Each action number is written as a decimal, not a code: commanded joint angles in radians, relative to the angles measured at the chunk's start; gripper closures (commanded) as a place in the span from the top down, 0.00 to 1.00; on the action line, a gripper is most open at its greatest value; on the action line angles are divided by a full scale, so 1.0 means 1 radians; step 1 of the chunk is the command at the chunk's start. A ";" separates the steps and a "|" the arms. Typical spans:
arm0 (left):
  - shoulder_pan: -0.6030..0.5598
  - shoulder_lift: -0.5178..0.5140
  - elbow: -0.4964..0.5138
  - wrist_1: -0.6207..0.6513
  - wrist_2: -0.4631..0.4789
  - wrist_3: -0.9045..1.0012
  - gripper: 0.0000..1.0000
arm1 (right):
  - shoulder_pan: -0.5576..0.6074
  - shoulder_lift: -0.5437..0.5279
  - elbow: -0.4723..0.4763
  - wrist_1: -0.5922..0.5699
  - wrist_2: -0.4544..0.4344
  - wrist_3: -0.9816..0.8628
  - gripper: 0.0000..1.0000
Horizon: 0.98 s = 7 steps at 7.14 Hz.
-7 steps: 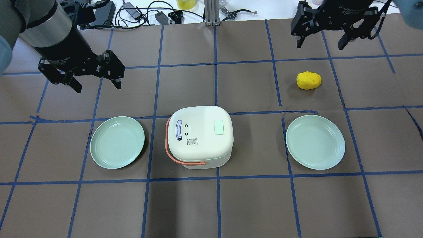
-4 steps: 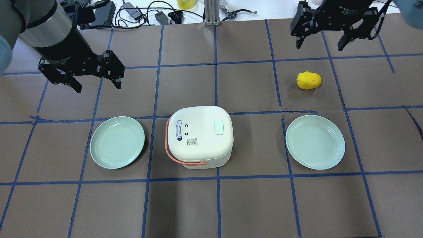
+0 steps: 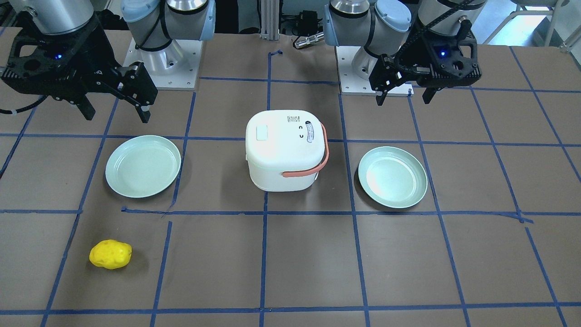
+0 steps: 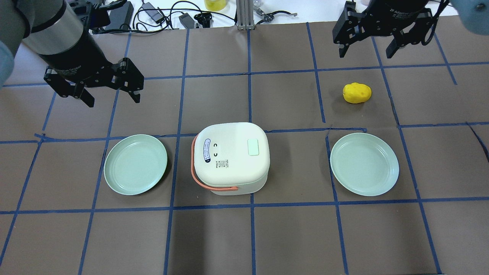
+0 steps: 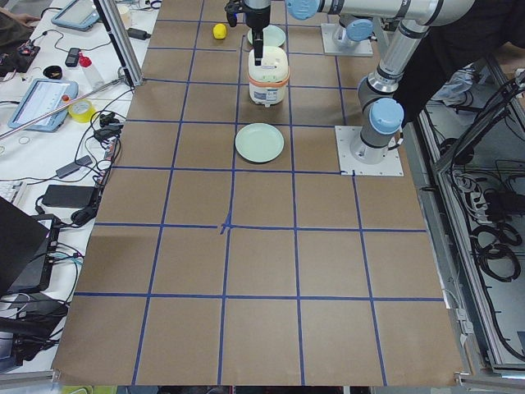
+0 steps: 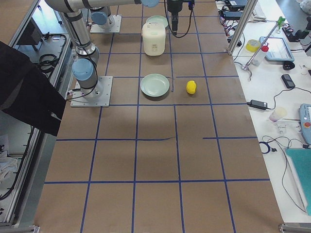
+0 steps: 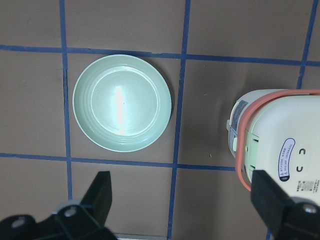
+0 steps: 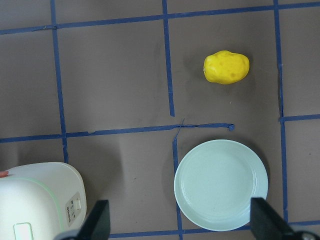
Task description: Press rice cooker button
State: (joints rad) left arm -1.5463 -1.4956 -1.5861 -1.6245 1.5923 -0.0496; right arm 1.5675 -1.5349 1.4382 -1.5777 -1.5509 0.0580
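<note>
The white rice cooker (image 4: 231, 158) with an orange handle stands at the table's middle, lid shut. Its pale green button (image 4: 253, 147) is on the lid's right side and also shows in the front view (image 3: 263, 133). My left gripper (image 4: 113, 100) is open and empty, hovering far-left of the cooker, above the left plate. My right gripper (image 4: 365, 55) is open and empty, high over the far right, beyond the yellow object. The left wrist view shows the cooker (image 7: 280, 145); the right wrist view shows the cooker's corner (image 8: 40, 200).
Two pale green plates flank the cooker, one on the left (image 4: 135, 164) and one on the right (image 4: 364, 164). A yellow lumpy object (image 4: 357, 93) lies far right. Cables and tools lie beyond the table's far edge (image 4: 172, 15).
My right gripper has barely moved. My left gripper, the cooker and the plates have not moved.
</note>
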 commanded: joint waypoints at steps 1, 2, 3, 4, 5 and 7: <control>0.000 0.000 0.000 0.000 0.000 0.000 1.00 | 0.006 0.001 -0.001 -0.001 0.000 -0.003 1.00; 0.000 0.000 0.000 0.000 0.000 -0.001 1.00 | 0.008 -0.002 -0.001 0.005 0.003 -0.001 0.53; 0.000 0.000 0.000 0.000 0.000 0.000 1.00 | 0.008 -0.004 -0.004 0.011 0.030 -0.001 0.23; 0.000 0.000 0.000 0.000 0.000 0.000 1.00 | 0.020 -0.004 -0.001 0.013 0.047 0.000 0.00; 0.000 0.000 0.000 0.000 0.000 0.000 1.00 | 0.054 0.001 0.001 0.012 0.048 0.003 0.00; 0.000 0.000 0.000 0.000 0.000 -0.001 1.00 | 0.150 0.031 0.019 0.005 0.048 0.089 0.00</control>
State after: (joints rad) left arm -1.5463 -1.4956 -1.5862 -1.6245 1.5923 -0.0494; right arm 1.6609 -1.5203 1.4451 -1.5690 -1.5056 0.0930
